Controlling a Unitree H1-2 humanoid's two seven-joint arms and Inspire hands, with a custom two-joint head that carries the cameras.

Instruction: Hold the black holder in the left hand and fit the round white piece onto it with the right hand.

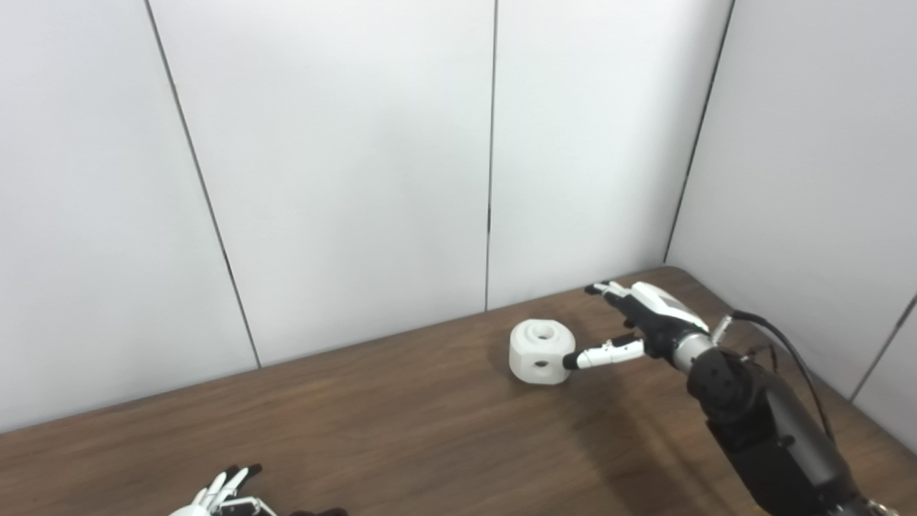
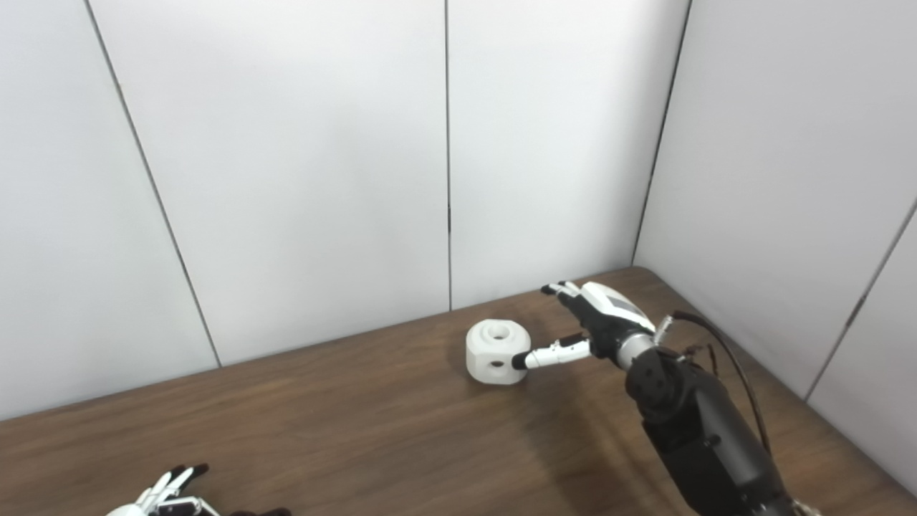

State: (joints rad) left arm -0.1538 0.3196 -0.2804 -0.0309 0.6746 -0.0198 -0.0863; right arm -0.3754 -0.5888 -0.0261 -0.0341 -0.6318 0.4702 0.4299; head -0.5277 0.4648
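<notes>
In the left eye view, the left hand (image 1: pixel 222 494) is cut off at the bottom edge, lower left; only its spread fingertips show, holding nothing visible. A dark shape just right of it at the frame edge is too clipped to identify. The right hand (image 1: pixel 645 322) reaches in from lower right, released, fingers apart, its thumb tip in front of the round white piece (image 1: pixel 541 352) standing on the brown bench (image 1: pixel 401 423) right of centre.

In the right eye view, the white piece (image 2: pixel 498 352) sits near the bench's far edge by the wall; open bench stretches left.
</notes>
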